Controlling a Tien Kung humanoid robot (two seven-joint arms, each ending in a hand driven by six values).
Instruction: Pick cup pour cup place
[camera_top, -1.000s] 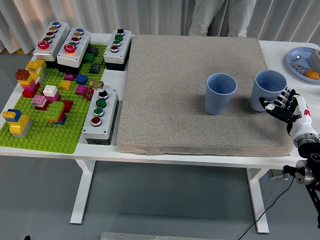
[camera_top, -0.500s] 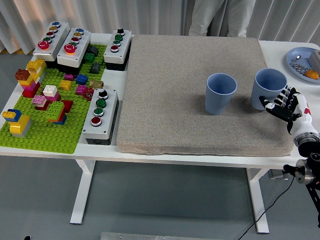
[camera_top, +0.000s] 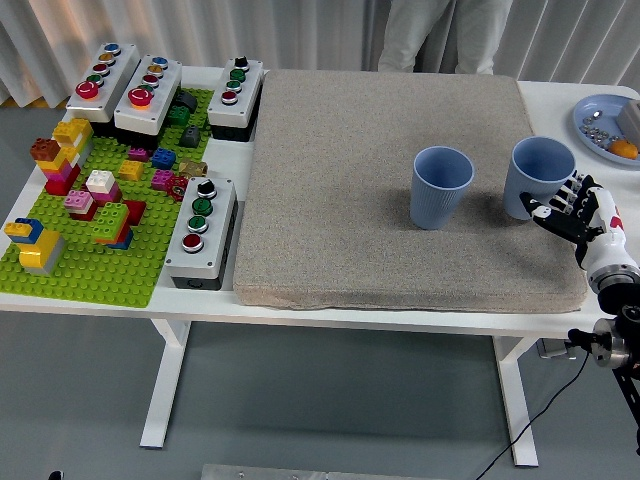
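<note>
Since earlier frame: right hand (camera_top: 572, 212) stayed still at right blue cup (camera_top: 538, 178); cups unmoved. Left to right: left blue cup (camera_top: 441, 186) upright mid grey mat (camera_top: 330, 180), apart from right cup near mat's right edge. Fingers (camera_top: 571, 194) spread, fingertips at cup wall, not wrapped. Judgement: push palm closer, wrap fingers around mid-body before lifting, keep cup upright, avoid nudging it sideways.

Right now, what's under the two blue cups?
Both the left cup and the right cup stand upright on the beige mat, which lies on the white table. The mat hides the tabletop beneath them.
</note>
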